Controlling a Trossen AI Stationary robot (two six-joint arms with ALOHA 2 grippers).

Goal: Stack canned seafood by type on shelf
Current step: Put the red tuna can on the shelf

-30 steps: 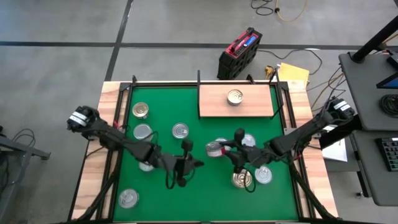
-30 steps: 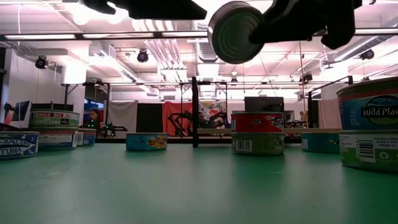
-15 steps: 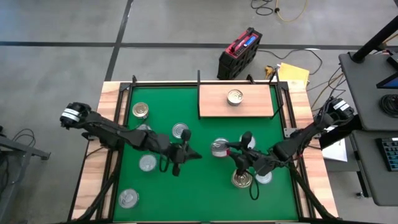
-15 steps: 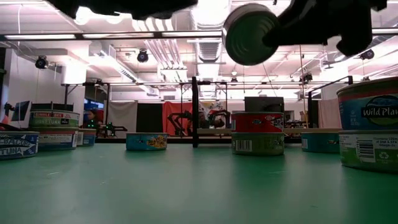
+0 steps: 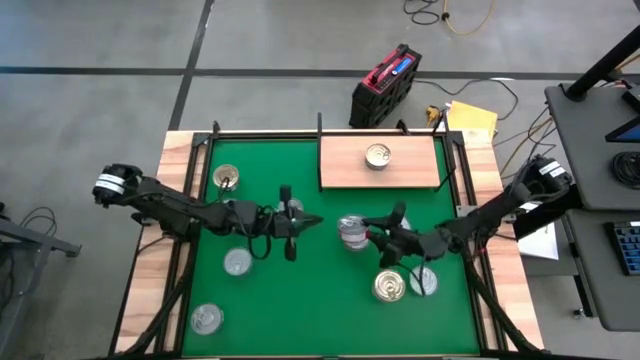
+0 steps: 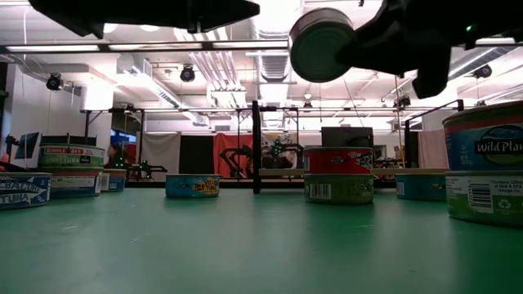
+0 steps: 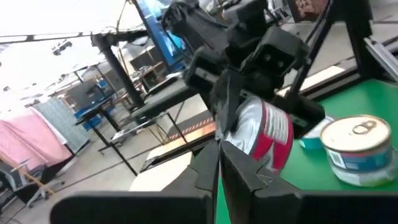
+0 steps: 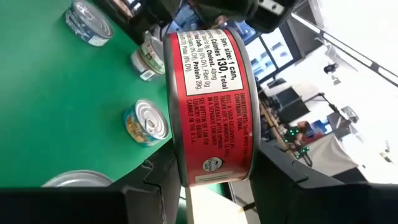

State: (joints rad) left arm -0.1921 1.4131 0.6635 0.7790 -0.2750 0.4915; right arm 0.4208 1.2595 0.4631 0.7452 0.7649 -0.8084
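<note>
My right gripper (image 5: 364, 236) holds a red-labelled tin (image 5: 351, 232) with silvery ends above the middle of the green mat (image 5: 300, 300). The tin also shows high in the low view (image 6: 320, 45). My left gripper (image 5: 312, 222) is shut and holds nothing. It points level at the tin from the left, a short way off (image 7: 218, 163). The pale wooden shelf (image 5: 345, 172) lies at the mat's far edge with one tin (image 5: 377, 155) standing on it. Several more tins stand on the mat (image 5: 237, 262), (image 5: 226, 178). My right gripper pinches the red tin between its two fingers (image 8: 155, 180), one on each flat end (image 7: 245, 127), so the red side wall (image 8: 211, 106) faces the wrist. The fingers come about level from the table's right. The tin stands on edge, lifted clear of the mat.
A gold-lidded tin (image 5: 390, 287) and a silvery one (image 5: 424, 282) stand under the right arm. Another tin (image 5: 207, 319) is near the front left corner. One (image 5: 290, 207) is half hidden by the left arm. Thin metal posts (image 5: 319, 125) rise at the far edge.
My left gripper has swung toward the table's far edge, staying shut, and now points at the held tin. My right gripper has tipped at the wrist and shifted slightly. The red tin stays in its hold, clear of the mat, with its round face turned a little.
</note>
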